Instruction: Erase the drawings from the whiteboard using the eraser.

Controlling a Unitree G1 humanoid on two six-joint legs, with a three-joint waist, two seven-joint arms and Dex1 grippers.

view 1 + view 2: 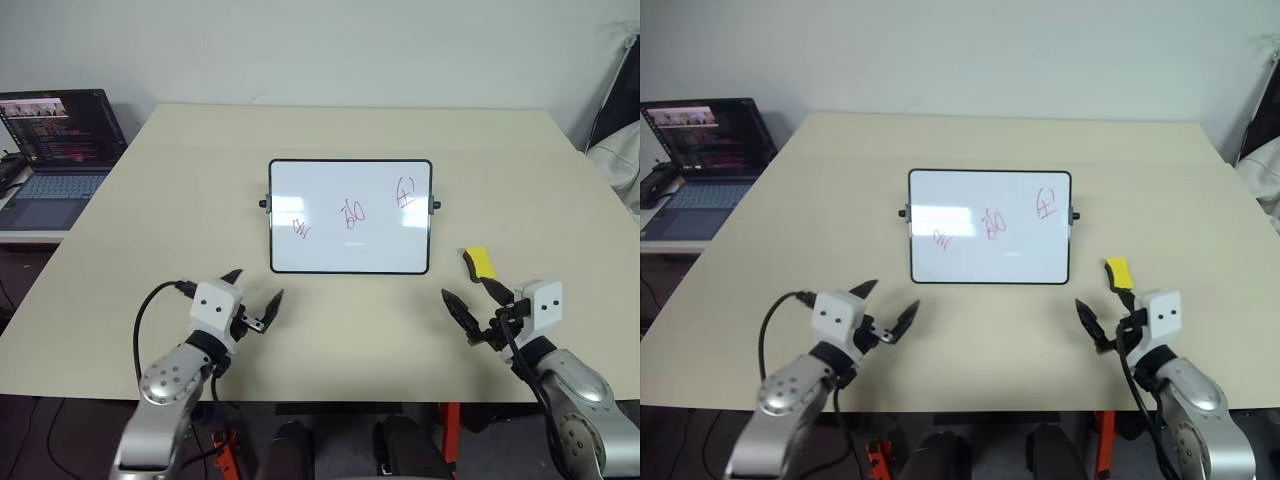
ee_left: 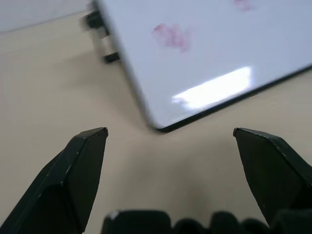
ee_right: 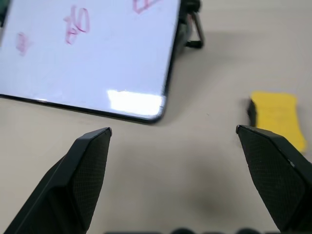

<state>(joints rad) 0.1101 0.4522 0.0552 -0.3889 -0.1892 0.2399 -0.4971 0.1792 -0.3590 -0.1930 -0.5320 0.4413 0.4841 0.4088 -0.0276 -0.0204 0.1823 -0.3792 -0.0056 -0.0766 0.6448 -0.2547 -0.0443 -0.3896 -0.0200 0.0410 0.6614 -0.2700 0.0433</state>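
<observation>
The whiteboard (image 1: 350, 216) lies in the middle of the beige table, black-framed with knobs on its short sides. Three red-purple drawings mark it: one at the left (image 1: 302, 229), one in the middle (image 1: 353, 213), one at the upper right (image 1: 405, 192). The yellow eraser (image 1: 480, 262) rests on the table just right of the board's near right corner. My left gripper (image 1: 256, 297) hovers open near the table's front, short of the board's left corner. My right gripper (image 1: 476, 308) is open too, just in front of the eraser, holding nothing.
An open laptop (image 1: 55, 150) stands on a lower side surface at the far left. A dark and white object (image 1: 618, 130) sits past the table's right edge. The table's front edge (image 1: 320, 400) runs just under both wrists.
</observation>
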